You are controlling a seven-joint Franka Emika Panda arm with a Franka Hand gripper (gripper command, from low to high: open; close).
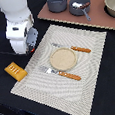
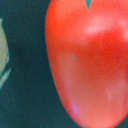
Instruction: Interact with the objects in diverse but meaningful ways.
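Tomato (image 2: 87,62) filling wrist view, long axis vertical, green stem uppermost

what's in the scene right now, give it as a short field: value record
arm: white robot arm at the exterior view's left, beside the placemat
gripper: open
wrist view: red tomato fills the frame, very close
placemat: striped mat with tan plate at centre
cutlery: orange-handled knife and fork flank the plate
bread block: yellow-orange, at the mat's corner
pots: grey, on the brown board

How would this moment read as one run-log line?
arm: beside mat, exterior view's left | gripper: open | wrist view: red tomato fills frame | bread block: beside mat | plate: between cutlery
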